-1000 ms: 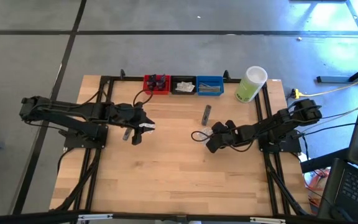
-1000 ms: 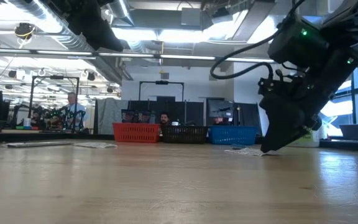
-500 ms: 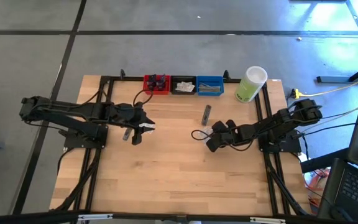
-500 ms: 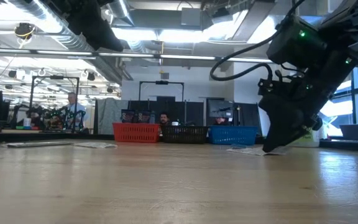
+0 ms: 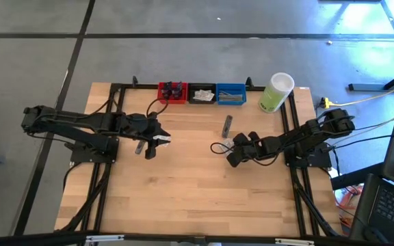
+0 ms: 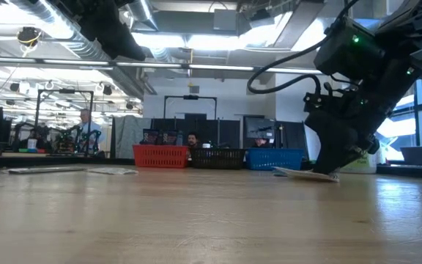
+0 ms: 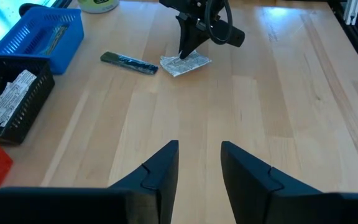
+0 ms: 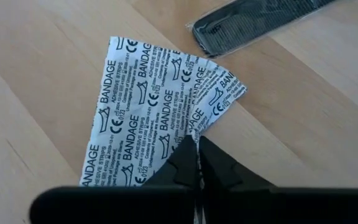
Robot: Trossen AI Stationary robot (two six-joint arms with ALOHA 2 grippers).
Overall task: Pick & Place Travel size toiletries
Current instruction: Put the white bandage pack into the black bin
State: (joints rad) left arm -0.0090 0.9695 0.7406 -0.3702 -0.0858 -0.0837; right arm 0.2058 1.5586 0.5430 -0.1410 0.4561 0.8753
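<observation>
A white packet printed BANDAGE (image 8: 160,106) lies on the wooden table near its middle (image 5: 228,141), with my right gripper (image 8: 197,158) shut on it; the same gripper shows in the high view (image 5: 231,147) and the low view (image 6: 327,170). A dark flat sachet (image 5: 227,126) lies on the table just beyond the packet, toward the far edge. My left gripper (image 7: 199,163) hovers left of centre (image 5: 160,139), open, nothing between its fingers. My right gripper pinches the packet between its two fingertips at a raised crease on one long edge (image 8: 194,127). The fingers come from above, slanting in from the table's right. The pinched part is drawn up a little; the rest of the packet (image 6: 302,174) still lies on the table.
Red (image 5: 172,92), black (image 5: 202,93) and blue (image 5: 231,94) bins stand in a row at the far edge, each with small items inside. A tall pale-green container with a white lid (image 5: 276,92) stands to their right. The near half of the table is bare wood.
My right gripper has shut on the bandage packet without moving across the table. The packet, flat before, is now creased at the pinch and tipped up slightly at one end.
</observation>
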